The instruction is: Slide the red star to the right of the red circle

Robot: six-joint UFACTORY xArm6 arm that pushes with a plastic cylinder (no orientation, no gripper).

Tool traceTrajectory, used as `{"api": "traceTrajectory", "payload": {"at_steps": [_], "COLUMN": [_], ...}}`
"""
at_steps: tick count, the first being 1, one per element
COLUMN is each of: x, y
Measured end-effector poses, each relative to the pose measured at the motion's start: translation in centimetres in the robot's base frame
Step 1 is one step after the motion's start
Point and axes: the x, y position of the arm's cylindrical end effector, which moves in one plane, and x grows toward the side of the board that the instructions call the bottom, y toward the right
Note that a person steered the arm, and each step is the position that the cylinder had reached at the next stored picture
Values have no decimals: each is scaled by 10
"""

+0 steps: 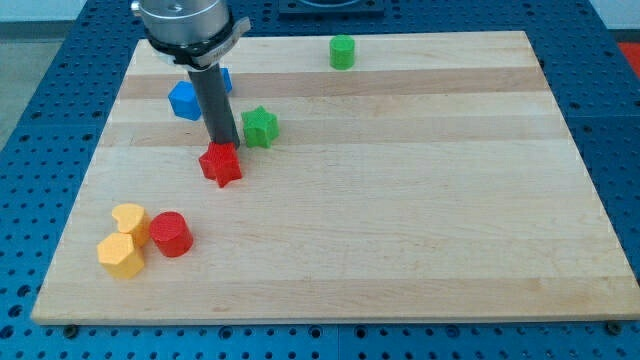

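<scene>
The red star (pixel 221 165) lies on the wooden board (pixel 400 200) left of centre. The red circle (pixel 170 234) sits near the view's bottom left, below and left of the star. My tip (pixel 225 145) rests at the star's upper edge, touching or almost touching it. The dark rod rises from there toward the view's top.
A green star (pixel 259 127) lies just right of the rod. A blue block (pixel 185 100) lies up left of it, and another blue block (pixel 226 80) is partly hidden behind the rod. A green block (pixel 342 52) sits near the top edge. Two yellow blocks (pixel 128 219) (pixel 120 255) sit left of the red circle.
</scene>
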Motion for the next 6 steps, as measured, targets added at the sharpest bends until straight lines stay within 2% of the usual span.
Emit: {"api": "traceTrajectory", "payload": {"at_steps": [3,6], "x": [59,100], "y": [0,0]}}
